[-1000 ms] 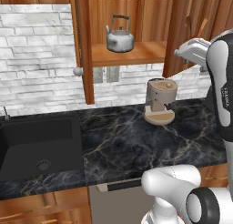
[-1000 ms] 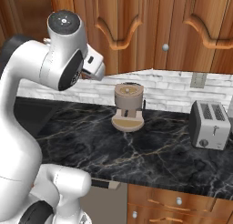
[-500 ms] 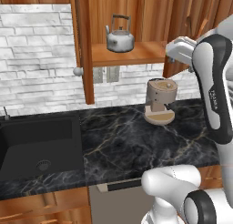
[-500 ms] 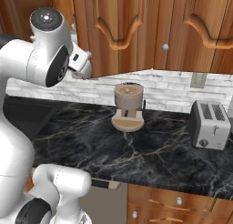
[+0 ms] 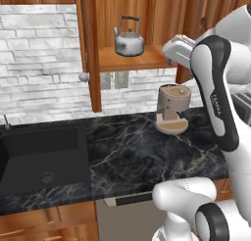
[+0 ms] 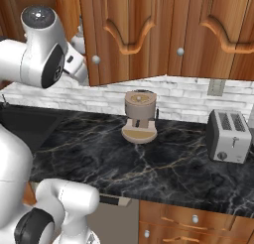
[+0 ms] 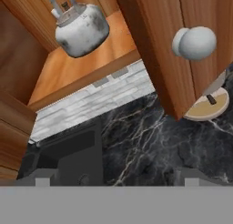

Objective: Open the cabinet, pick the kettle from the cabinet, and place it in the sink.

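Note:
The cabinet (image 5: 128,62) stands open, its left door (image 5: 90,49) swung out edge-on. On its wooden shelf (image 7: 77,70) sits the silver kettle (image 5: 129,42), upright, with its dark bail handle raised; it also shows in the hand view (image 7: 82,32) and partly behind the arm (image 6: 79,40). My gripper (image 5: 170,50) hangs to the right of the kettle at shelf height, apart from it. Its fingertips (image 7: 43,178) stand wide apart, open and holding nothing. The right door's round knob (image 7: 195,42) is close by. The black sink (image 5: 34,154) lies low at the left.
A beige coffee machine with a round base (image 5: 172,110) stands on the dark marble counter (image 5: 142,156) below the cabinet. A silver toaster (image 6: 228,136) sits at the right. Closed wall cabinet doors (image 6: 198,30) run rightward. A white brick wall (image 5: 39,63) backs the sink.
The hand has swung left from the right door's side toward the open shelf and the kettle. The jaws have spread a little wider.

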